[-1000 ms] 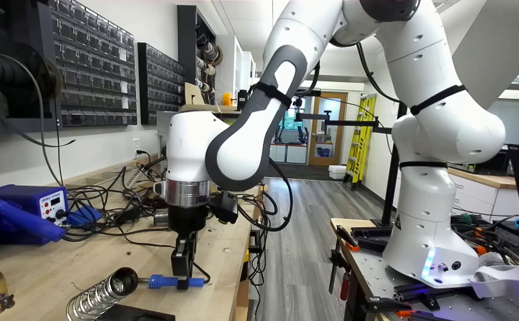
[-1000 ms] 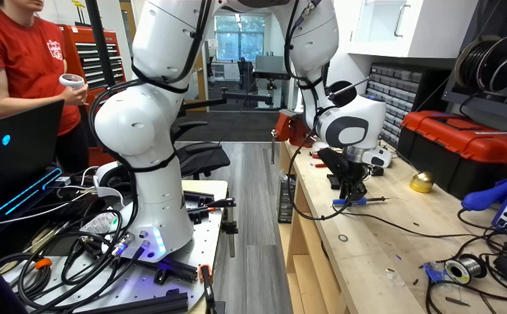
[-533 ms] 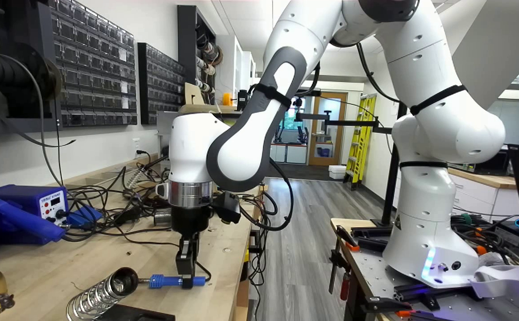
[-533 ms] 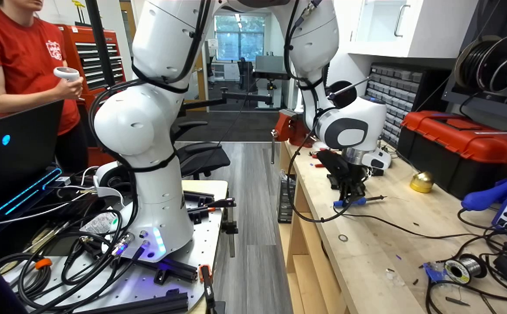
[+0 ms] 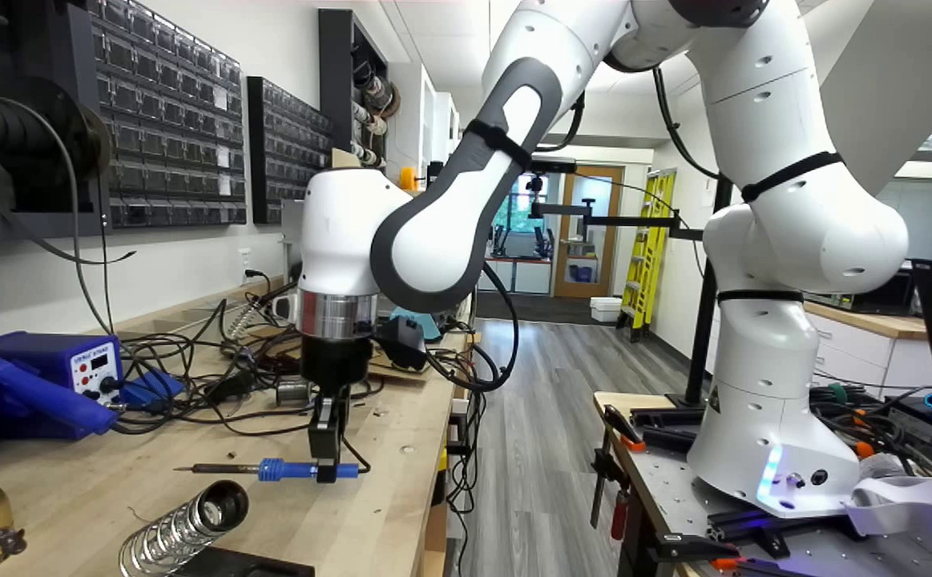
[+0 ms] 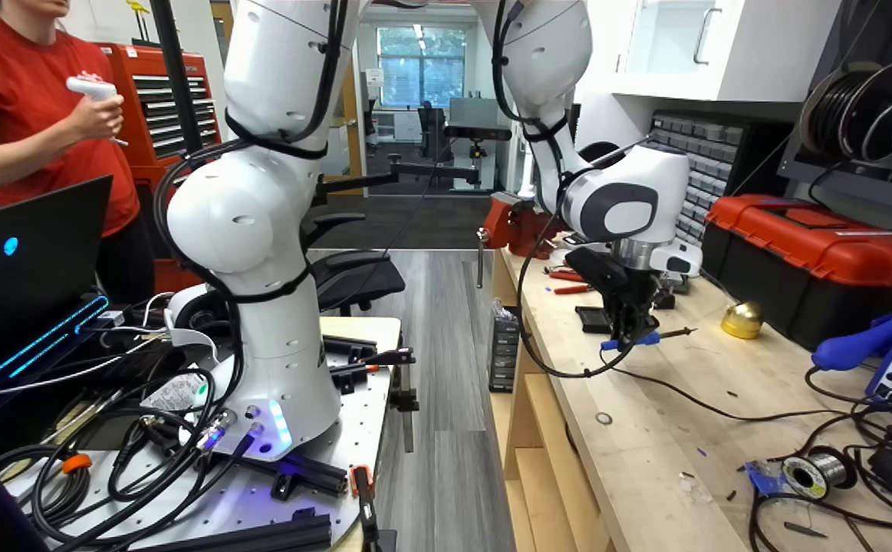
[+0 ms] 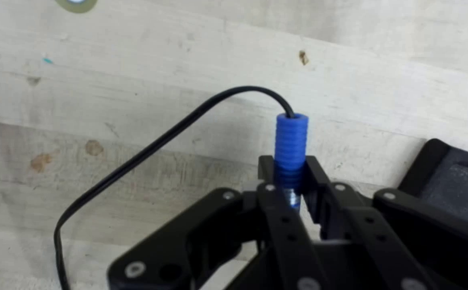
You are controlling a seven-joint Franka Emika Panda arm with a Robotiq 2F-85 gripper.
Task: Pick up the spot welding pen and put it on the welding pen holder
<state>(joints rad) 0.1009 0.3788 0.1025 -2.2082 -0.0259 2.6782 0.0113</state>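
My gripper (image 5: 327, 469) is shut on the blue handle of the spot welding pen (image 5: 297, 470). I hold the pen level above the wooden bench. Its dark tip points left in this exterior view and to the right in an exterior view (image 6: 674, 333). In the wrist view the gripper (image 7: 290, 173) has a finger on each side of the ribbed handle (image 7: 291, 141), and the black cord leaves its end. The welding pen holder (image 5: 185, 525), a tilted silvery coil with a dark open mouth, stands in front of the pen. Its black base (image 7: 455, 181) shows at the right of the wrist view.
The boxy blue unit (image 5: 49, 381) and tangled cables (image 5: 193, 361) lie along the wall. A brass ball (image 6: 742, 320), a red and black toolbox (image 6: 821, 264) and a solder spool (image 6: 817, 471) are on the bench. The pen's cord (image 6: 706, 399) trails across the bench.
My gripper has risen with the pen in it, lifting it off the bench and away from the holder's mouth. The pen's tip, formerly behind the coil, now shows whole above it.
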